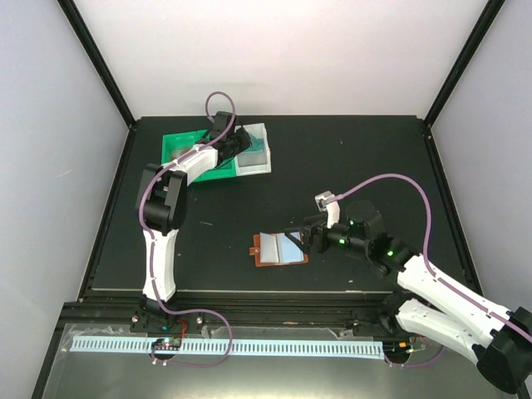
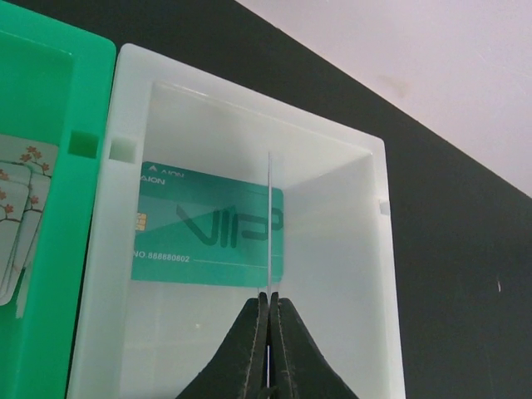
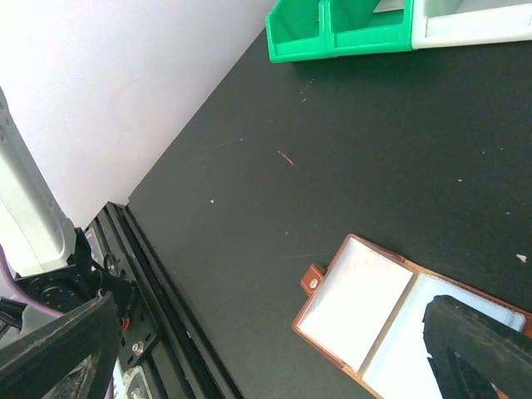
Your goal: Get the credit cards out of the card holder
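2 grippers | left gripper (image 2: 268,309) clamped on thin card (image 2: 269,218) over white bin (image 2: 115,291) | right gripper (image 1: 301,238) wide, empty, at card holder (image 1: 274,250)

I counted one brown card holder (image 1: 280,248) on the counter. There were two bins: one green bin (image 2: 83,100) and one white bin (image 2: 332,216). As for cards, I made out one green VIP card (image 2: 208,224), one edge-on card (image 2: 269,208) and some overlapping floral cards (image 2: 18,208). There were at least two of these, but I couldn't settle the number.

The white left arm (image 1: 195,162) reaches far forward, its black two-finger gripper (image 2: 268,301) pinching a thin whitish card (image 2: 268,208) edge-on, while the white right arm (image 1: 432,283) holds its black gripper (image 1: 301,237) higher, spread wide.
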Robot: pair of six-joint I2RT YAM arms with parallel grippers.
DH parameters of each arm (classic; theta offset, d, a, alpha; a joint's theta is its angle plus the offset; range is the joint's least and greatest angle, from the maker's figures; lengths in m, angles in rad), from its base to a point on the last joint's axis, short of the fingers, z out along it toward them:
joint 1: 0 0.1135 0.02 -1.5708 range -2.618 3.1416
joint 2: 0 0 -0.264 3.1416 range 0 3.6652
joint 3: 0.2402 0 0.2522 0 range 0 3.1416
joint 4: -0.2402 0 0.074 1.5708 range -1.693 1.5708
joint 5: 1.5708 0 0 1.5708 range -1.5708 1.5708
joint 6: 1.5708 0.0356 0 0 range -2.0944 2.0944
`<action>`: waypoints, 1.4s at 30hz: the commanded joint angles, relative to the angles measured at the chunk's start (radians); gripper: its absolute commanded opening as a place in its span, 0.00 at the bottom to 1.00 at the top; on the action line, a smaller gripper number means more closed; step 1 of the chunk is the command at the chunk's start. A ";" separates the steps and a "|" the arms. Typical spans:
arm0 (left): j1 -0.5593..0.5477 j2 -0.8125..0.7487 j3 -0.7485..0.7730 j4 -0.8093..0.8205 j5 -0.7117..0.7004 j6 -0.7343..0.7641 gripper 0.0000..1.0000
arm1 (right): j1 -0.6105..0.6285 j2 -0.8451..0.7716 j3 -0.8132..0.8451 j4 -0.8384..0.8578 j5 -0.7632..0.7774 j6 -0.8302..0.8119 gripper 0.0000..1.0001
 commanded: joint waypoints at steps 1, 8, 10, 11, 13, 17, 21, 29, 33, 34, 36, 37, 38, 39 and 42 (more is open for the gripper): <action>0.007 0.035 0.069 -0.027 -0.011 0.002 0.03 | 0.000 0.004 0.028 0.000 0.022 -0.017 1.00; 0.007 0.063 0.100 -0.042 -0.017 0.013 0.03 | 0.001 0.007 0.028 0.002 0.031 -0.019 1.00; 0.007 0.068 0.105 -0.043 -0.019 0.014 0.04 | 0.000 0.008 0.029 0.000 0.034 -0.020 1.00; 0.007 0.071 0.107 -0.044 -0.021 0.015 0.04 | 0.000 0.009 0.030 0.000 0.034 -0.022 1.00; 0.007 0.078 0.117 -0.051 -0.028 0.017 0.04 | 0.000 0.010 0.032 -0.002 0.035 -0.023 1.00; 0.007 0.087 0.130 -0.056 -0.035 0.024 0.05 | 0.000 0.012 0.033 -0.002 0.040 -0.025 1.00; 0.007 0.096 0.141 -0.062 -0.037 0.026 0.06 | 0.000 0.011 0.033 -0.005 0.046 -0.025 1.00; 0.007 0.089 0.151 -0.074 -0.043 0.038 0.10 | 0.000 0.011 0.034 -0.006 0.050 -0.025 1.00; 0.007 0.078 0.155 -0.082 -0.048 0.049 0.12 | 0.000 0.013 0.035 -0.005 0.050 -0.026 1.00; 0.007 0.075 0.156 -0.084 -0.048 0.050 0.12 | 0.000 0.012 0.034 -0.005 0.050 -0.025 1.00; 0.007 0.066 0.156 -0.086 -0.047 0.053 0.14 | 0.000 0.012 0.033 -0.006 0.051 -0.023 1.00; 0.007 0.061 0.156 -0.087 -0.047 0.053 0.16 | 0.000 0.010 0.032 -0.007 0.051 -0.023 1.00; 0.007 0.056 0.157 -0.089 -0.047 0.054 0.19 | 0.000 0.010 0.032 -0.008 0.051 -0.021 1.00; 0.007 0.050 0.157 -0.090 -0.047 0.056 0.21 | 0.000 0.010 0.032 -0.010 0.052 -0.020 1.00; 0.007 0.026 0.157 -0.101 -0.044 0.064 0.26 | 0.000 0.012 0.036 -0.027 0.068 -0.017 1.00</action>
